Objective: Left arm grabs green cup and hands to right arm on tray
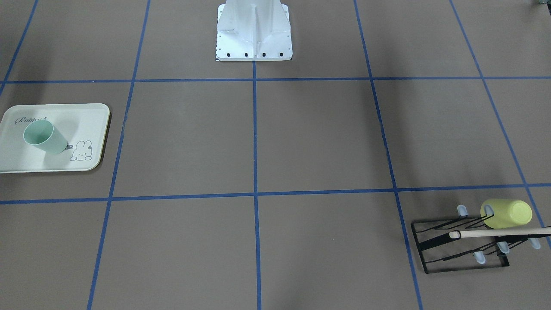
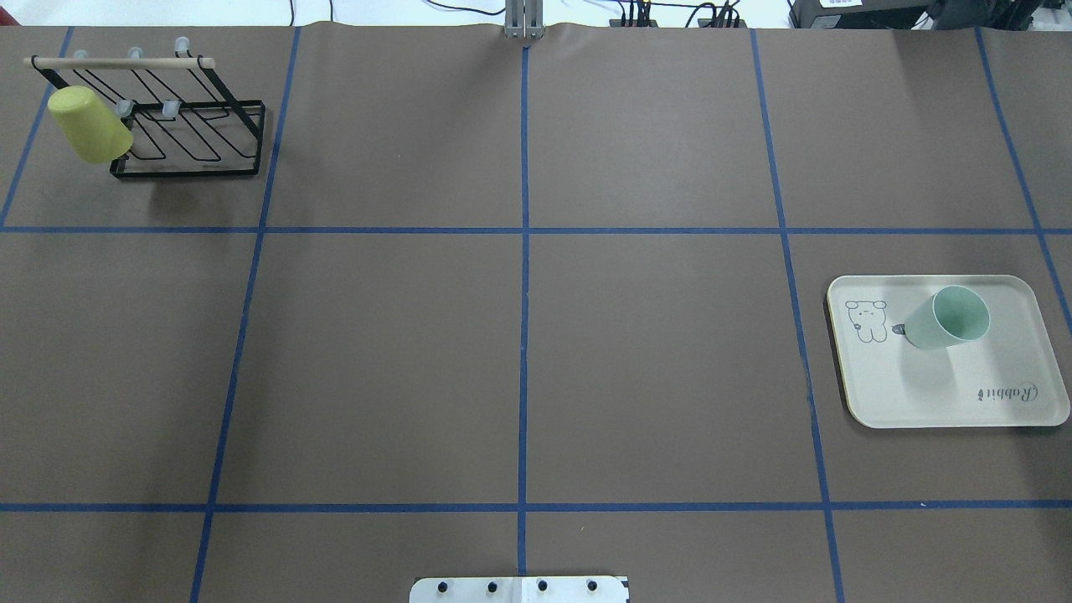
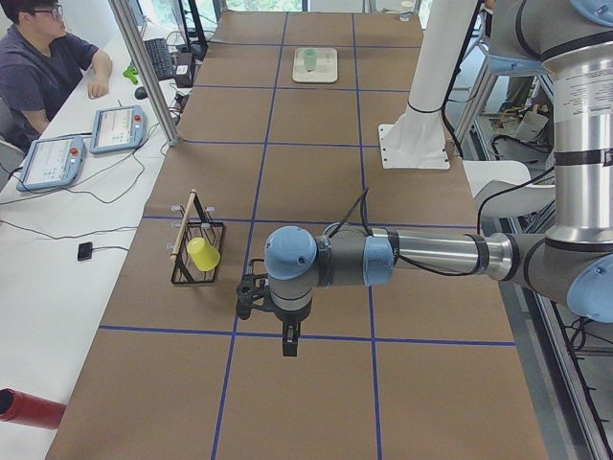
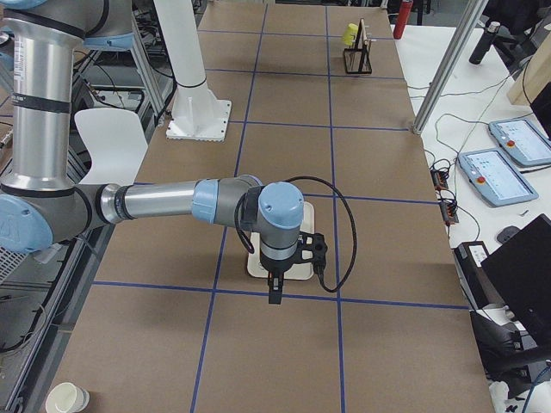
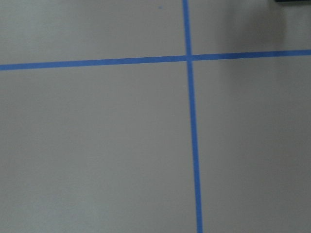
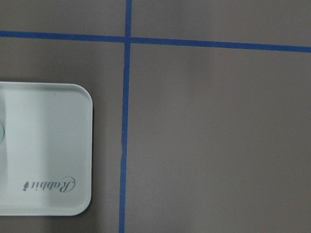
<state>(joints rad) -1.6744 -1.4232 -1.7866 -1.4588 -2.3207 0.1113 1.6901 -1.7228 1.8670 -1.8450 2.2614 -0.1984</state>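
A: The position of the green cup [image 2: 948,318] was asked for.

B: It was recorded upright, mouth up, on the tray [image 2: 946,394], between the bunny drawing and the script, at the table's [image 2: 519,352] right end. It was touched by neither gripper.

A: The grippers were queried.

B: The left gripper [image 3: 290,347] was noted hanging above bare table on the side of the rack [image 2: 193,142], where a yellow-green cup [image 2: 88,126] was hung, well apart from the tray. The right gripper [image 4: 275,297] was noted hanging near the tray, a corner of which was shown in its wrist view. Both were seen only from the table ends, so whether the fingers were apart or together could not be told.

A: A handling judgement was requested.

B: The cup was judged light, stiff and thin-walled. Being smooth and tapered, it was thought likely to slip downward under a squeeze. No handle was seen. A hold over the rim, one finger inside and one outside, was judged surest; failing that, around the body just under the rim. Tipping was reckoned a likelier risk than breakage.
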